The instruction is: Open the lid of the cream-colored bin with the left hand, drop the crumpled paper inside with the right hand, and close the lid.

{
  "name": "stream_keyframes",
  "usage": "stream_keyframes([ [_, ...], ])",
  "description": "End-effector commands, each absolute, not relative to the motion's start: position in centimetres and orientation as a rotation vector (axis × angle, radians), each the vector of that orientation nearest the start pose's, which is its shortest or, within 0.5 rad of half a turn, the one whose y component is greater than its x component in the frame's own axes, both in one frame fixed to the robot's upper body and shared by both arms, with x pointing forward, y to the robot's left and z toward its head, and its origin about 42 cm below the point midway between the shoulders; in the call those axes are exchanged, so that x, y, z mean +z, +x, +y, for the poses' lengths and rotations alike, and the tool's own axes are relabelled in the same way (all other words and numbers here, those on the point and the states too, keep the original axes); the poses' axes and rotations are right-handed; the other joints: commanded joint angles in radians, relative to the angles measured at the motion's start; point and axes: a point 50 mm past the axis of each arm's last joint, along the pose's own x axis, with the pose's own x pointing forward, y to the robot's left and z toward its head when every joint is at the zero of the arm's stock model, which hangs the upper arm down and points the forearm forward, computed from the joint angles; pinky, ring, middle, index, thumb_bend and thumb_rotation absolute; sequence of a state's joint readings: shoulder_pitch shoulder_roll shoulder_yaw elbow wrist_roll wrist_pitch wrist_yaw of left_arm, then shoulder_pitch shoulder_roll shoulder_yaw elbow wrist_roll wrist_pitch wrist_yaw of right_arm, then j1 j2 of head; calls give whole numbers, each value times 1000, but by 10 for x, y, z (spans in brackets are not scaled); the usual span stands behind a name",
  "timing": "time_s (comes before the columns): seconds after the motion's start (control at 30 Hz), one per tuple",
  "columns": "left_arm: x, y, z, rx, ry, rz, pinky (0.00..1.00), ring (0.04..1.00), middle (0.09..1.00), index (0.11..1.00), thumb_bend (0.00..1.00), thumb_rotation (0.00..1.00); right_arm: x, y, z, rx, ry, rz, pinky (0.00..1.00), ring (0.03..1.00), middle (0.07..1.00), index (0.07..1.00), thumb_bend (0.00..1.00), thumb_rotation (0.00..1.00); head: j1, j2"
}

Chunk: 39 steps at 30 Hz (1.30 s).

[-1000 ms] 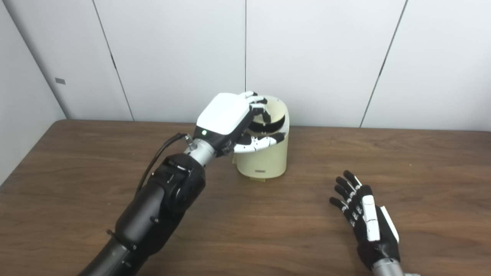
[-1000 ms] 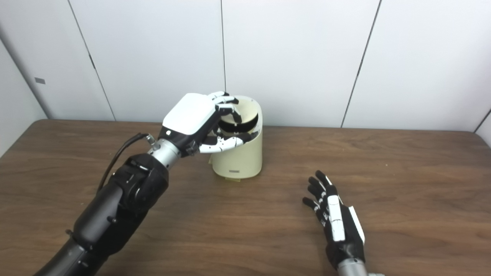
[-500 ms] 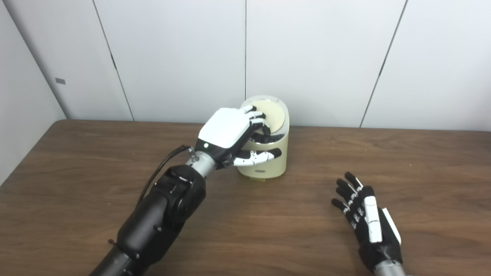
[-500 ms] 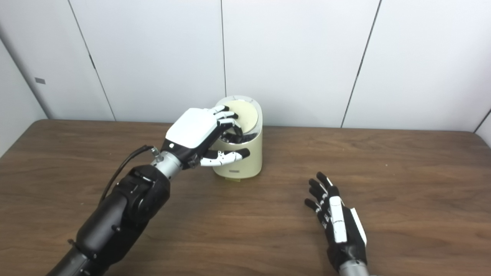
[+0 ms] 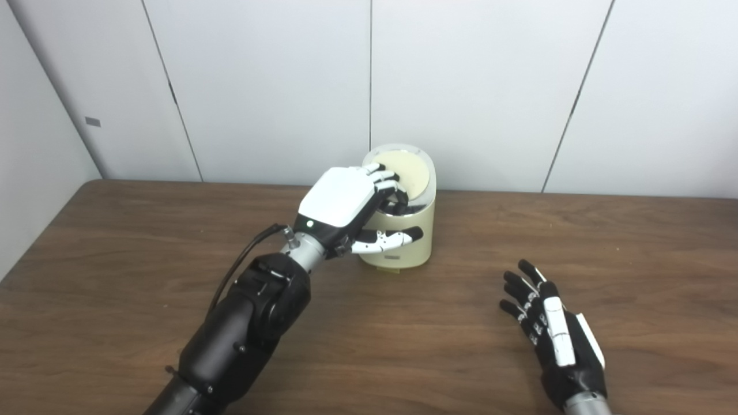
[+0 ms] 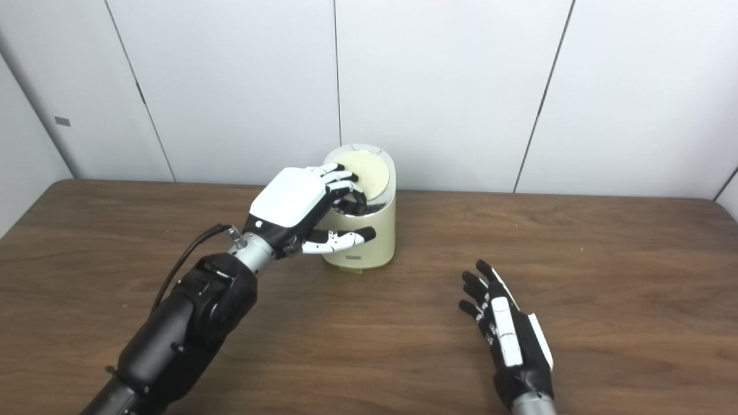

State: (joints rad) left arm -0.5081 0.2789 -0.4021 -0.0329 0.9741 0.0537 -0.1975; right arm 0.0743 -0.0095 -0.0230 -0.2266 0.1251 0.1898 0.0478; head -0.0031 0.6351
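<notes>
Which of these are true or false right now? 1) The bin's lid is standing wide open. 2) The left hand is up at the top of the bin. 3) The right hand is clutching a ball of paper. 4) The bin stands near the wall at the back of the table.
1) False. The lid lies down on the cream-colored bin.
2) True. The left hand has its fingers on the bin's top edge.
3) False. The right hand is open, held low over the table, with nothing in it; no paper shows.
4) True.
</notes>
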Motion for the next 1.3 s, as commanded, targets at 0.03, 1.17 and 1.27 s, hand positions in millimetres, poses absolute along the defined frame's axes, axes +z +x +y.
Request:
stream_keyframes([
  [0.03,244,406,152,-314,1384,-477,847,904,847,802,576,781,135,262,-220,43,100,-32,836,902,868,917,555,892,-1,1],
  [1.17,243,409,154,-363,1426,-431,771,820,757,830,568,697,146,262,-219,25,38,-60,772,859,860,947,518,752,-8,29],
  [1.27,239,407,153,-389,1409,-415,755,813,755,835,571,685,148,261,-219,23,40,-58,788,868,864,948,535,746,-9,34],
])
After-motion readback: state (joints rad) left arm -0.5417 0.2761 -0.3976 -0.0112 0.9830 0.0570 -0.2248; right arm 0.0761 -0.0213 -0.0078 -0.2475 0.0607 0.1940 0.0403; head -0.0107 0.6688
